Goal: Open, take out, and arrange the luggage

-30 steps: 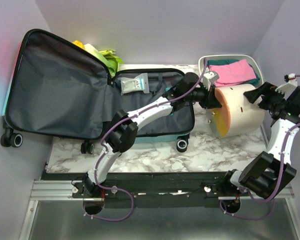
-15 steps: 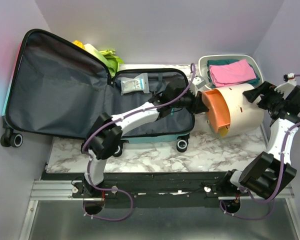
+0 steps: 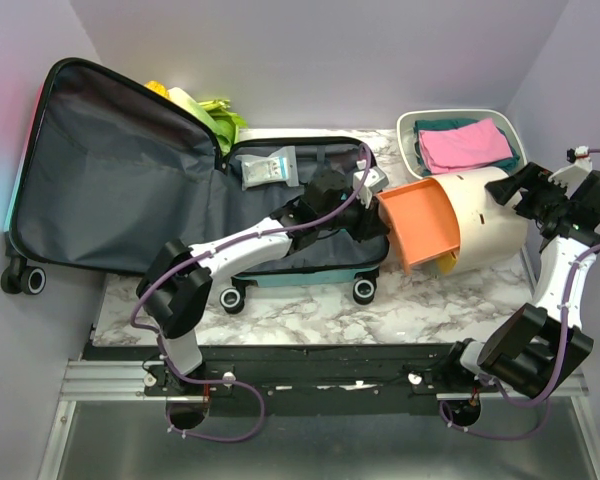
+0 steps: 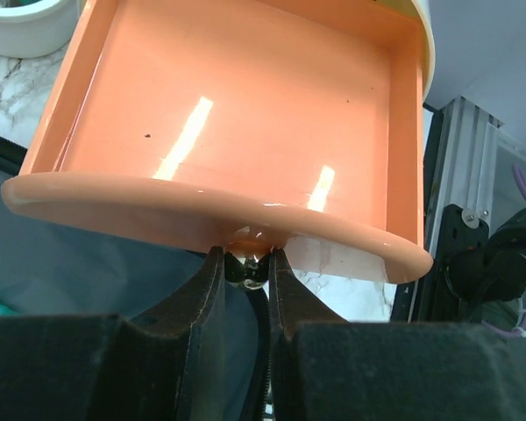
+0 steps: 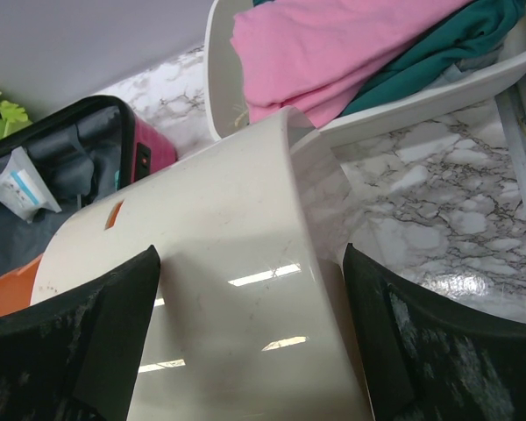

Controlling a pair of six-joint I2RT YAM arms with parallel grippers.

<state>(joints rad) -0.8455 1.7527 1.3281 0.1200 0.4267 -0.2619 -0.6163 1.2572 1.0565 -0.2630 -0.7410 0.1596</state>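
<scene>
The luggage (image 3: pixel 130 190) lies open on the left, its dark grey lining up and its lid leaning back at the far left. A cream rounded box (image 3: pixel 490 215) lies on its side at the right, with an orange drawer (image 3: pixel 420 225) drawn partway out toward the luggage. My left gripper (image 3: pixel 372 213) is shut on the small knob (image 4: pixel 247 267) under the drawer's front lip (image 4: pixel 237 215). My right gripper (image 3: pixel 520 195) straddles the edge of the cream box's right end with its jaws wide.
A white tray (image 3: pixel 410 130) with folded pink and teal clothes stands at the back right, just behind the box. A clear packet (image 3: pixel 270 167) lies in the luggage's shallow half. Green and yellow things (image 3: pixel 215 112) sit behind the luggage. Its wheels (image 3: pixel 365 290) stand near the table's front.
My left gripper has drawn back to the left over the luggage, pulling the orange drawer out of the cream box. The right arm and the box have stayed put.
</scene>
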